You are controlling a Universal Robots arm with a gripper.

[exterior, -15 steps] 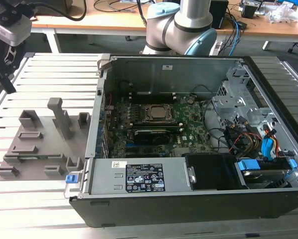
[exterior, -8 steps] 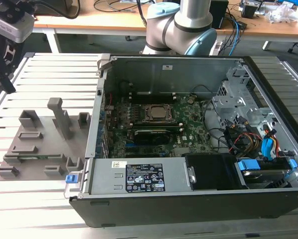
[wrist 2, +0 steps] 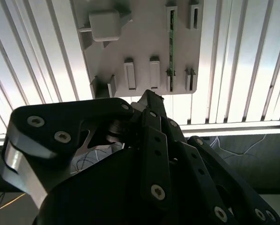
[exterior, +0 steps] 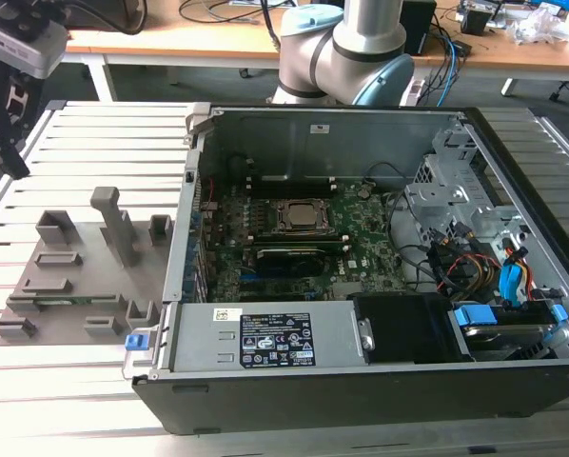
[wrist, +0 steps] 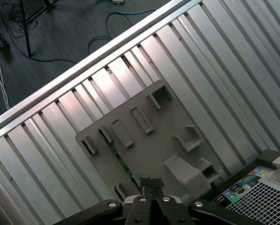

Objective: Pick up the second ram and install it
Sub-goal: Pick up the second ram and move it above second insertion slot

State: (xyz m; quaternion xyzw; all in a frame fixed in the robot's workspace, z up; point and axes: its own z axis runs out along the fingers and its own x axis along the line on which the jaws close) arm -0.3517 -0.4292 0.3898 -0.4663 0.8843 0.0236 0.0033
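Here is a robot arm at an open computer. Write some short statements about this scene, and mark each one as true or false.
1. The second ram stands on edge in the grey holder. True.
2. The gripper holds the second ram. False: it hangs above the holder, apart from the ram.
3. The computer case is open, with the motherboard visible. True.
4. The grey holder lies inside the computer case. False: it lies on the slatted table, to the exterior view's left of the case.
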